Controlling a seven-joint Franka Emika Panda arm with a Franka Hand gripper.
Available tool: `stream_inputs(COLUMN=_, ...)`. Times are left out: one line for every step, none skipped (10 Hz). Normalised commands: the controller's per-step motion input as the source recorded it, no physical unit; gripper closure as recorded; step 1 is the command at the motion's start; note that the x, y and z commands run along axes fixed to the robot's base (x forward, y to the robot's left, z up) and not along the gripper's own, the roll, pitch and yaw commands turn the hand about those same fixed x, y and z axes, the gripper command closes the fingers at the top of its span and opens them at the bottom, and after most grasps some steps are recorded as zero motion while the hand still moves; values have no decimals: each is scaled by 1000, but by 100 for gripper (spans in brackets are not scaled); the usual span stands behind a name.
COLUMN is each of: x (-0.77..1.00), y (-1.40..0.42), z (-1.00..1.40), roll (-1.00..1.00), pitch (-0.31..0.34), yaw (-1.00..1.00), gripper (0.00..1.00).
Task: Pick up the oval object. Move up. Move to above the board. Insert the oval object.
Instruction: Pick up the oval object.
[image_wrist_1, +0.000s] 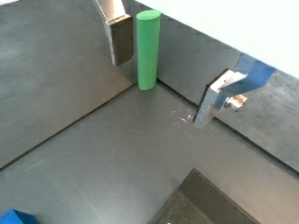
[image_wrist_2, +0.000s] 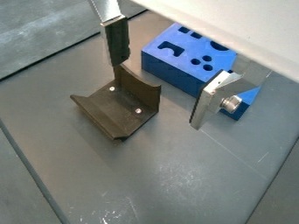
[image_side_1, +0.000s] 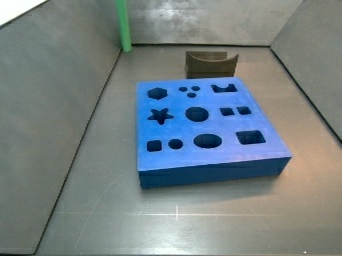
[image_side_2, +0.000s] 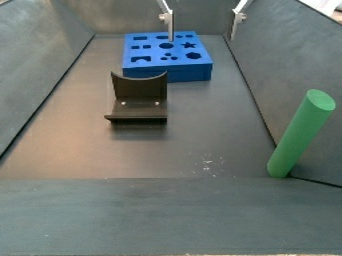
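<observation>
Smooth green oval object (image_side_2: 299, 133) leaning in corner, end effector (image_wrist_2: 158, 74) open, empty

dark brown open box (image_side_2: 138, 97), grey floor (image_side_2: 160, 150)

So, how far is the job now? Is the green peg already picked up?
Nothing looks done yet. The oval object stands leaning against the wall at a corner, and no finger touches it. The gripper is open and empty above the floor, with the peg ahead of it in a wrist view. Left: grasp the peg, lift it, carry it above the board and insert it; the board's holes are empty.
</observation>
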Motion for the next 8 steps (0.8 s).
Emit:
stream_inputs(x=-249, y=194, z=26, roll=-20, pitch=-30, yaw=0, gripper=0)
stream_inputs(x=-880, y=634, z=40, roll=-47, pitch=-43, yaw=71, gripper=0)
stream_inputs(x=-917, y=706, z=0, roll=-66, pitch=-51, yaw=83, gripper=0)
stream_inputs(x=-1000, y=634, z=-6, roll=-30, pitch=-70, yaw=17, gripper=0)
stream_inputs(x=-1000, y=509, z=0, roll=0, pitch=-96, yaw=0, gripper=0)
stream_inputs(x=-1000, y=414, z=0, roll=0, pitch=-103, yaw=0, gripper=0)
stream_inputs(x=-1000, y=371, z=0, roll=0, pitch=-106, yaw=-11, gripper=0)
stream_inputs(x=-1000, y=377, z=0, roll=0, pitch=-106, yaw=-14, gripper=0)
